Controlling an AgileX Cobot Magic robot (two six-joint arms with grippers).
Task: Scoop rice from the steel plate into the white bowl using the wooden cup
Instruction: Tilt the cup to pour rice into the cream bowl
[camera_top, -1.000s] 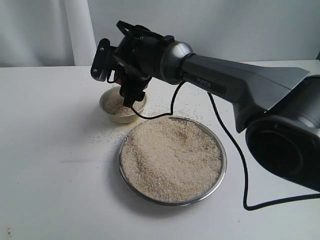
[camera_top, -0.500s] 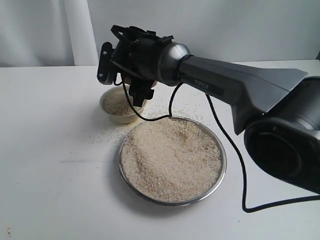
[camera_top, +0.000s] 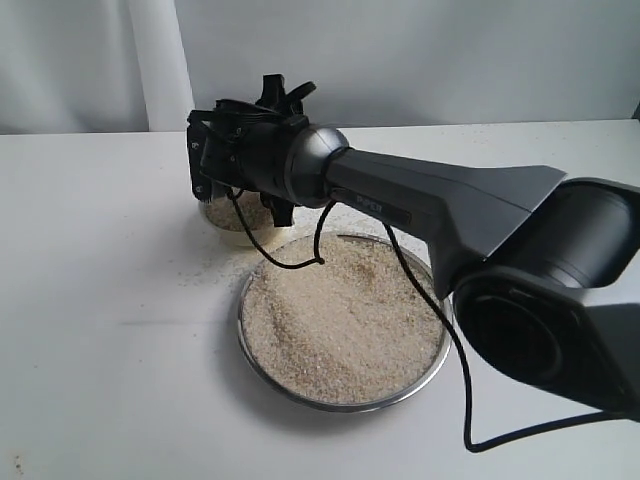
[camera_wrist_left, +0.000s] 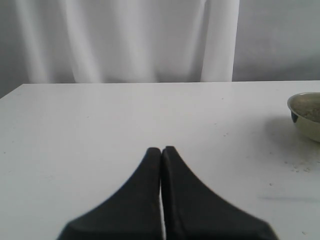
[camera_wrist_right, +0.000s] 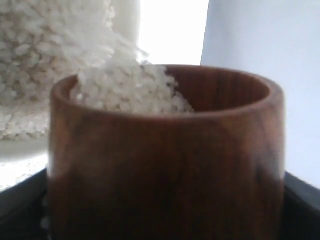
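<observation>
Bright diffuse light; soft shadows; wooden cup (camera_wrist_right: 165, 160) blurred close-up

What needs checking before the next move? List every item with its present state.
1. Grip: right claw holds wooden cup: ok.
2. Position: cup over white bowl: ok.
3. Cup emptied: not ok, rice is inside it.
4. Room in bowl: cannot tell, mostly hidden.
5. Parking: left claw shut, away from the bowl: ok.
6. Supply: steel plate holds plenty of rice: ok.
</observation>
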